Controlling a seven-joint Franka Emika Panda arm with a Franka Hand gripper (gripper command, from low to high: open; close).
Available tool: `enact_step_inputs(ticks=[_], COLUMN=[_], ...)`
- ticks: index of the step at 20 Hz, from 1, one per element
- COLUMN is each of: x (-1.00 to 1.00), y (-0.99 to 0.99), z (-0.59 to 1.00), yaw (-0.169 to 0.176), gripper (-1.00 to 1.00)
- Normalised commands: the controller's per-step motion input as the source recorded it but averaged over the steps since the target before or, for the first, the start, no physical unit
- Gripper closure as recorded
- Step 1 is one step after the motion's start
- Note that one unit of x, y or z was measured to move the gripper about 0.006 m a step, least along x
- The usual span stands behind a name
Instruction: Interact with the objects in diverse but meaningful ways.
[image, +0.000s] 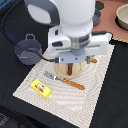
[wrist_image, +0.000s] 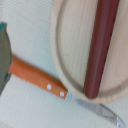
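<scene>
White rounded arm (image: 70, 17), grey-banded wrist, black cable (image: 10, 25).

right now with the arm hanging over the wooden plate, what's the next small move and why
Probably a short move to the left, opening wider, to line up over the sausage. The arm sits right above the wooden plate, and the wrist view shows the sausage lying lengthwise on it, near one side. The knife lies just off the plate's rim, so going straight down would bring a finger onto its handle. The gripper itself is visible, and it is partly open.
</scene>
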Motion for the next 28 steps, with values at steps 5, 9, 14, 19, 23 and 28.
enact_step_inputs(ticks=[5,9,14,19,23,28], x=[-0.22,-0.41,-0.45,-0.43,-0.41,-0.39], y=[-0.32,-0.57,-0.63,-0.69,-0.67,-0.59], z=[0.2,-0.02,-0.1,-0.17,-0.17,-0.22], yaw=[0.025,0.043,0.046,0.051,0.059,0.088], gripper=[-1.0,-1.0,-1.0,-1.0,-1.0,-1.0])
